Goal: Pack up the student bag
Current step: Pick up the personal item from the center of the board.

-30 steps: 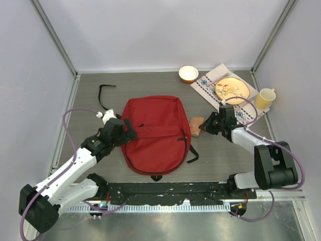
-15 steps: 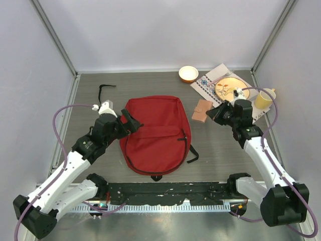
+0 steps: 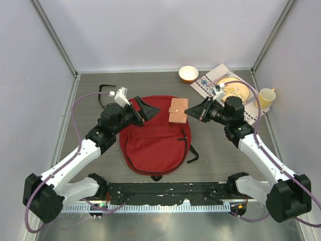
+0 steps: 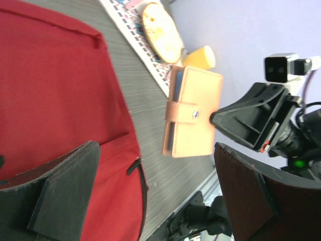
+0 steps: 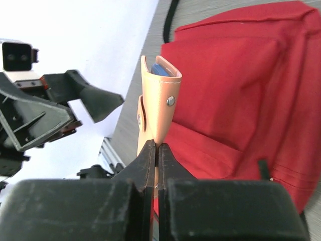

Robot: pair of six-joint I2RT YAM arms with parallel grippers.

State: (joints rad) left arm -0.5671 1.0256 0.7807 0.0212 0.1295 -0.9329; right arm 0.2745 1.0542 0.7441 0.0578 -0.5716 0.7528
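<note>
At far left a black strap (image 3: 103, 94) curls on the table (image 3: 225, 150); I cannot tell if it joins the bag. My left gripper (image 3: 143, 111) hovers over the upper left of the red backpack (image 3: 155, 143), fingers spread wide, holding nothing. The backpack lies flat mid-table. Above its upper right corner hangs a tan wallet (image 3: 178, 111), snapped closed, pinched by one edge in my right gripper (image 3: 194, 114); it sits between the two grippers. Further right are an orange bowl (image 3: 188, 74), a patterned cloth (image 3: 205, 84) carrying a plate (image 3: 231, 89), and a yellow cup (image 3: 265, 98) at the cloth's right edge. Count: one of each, and two grippers.
</note>
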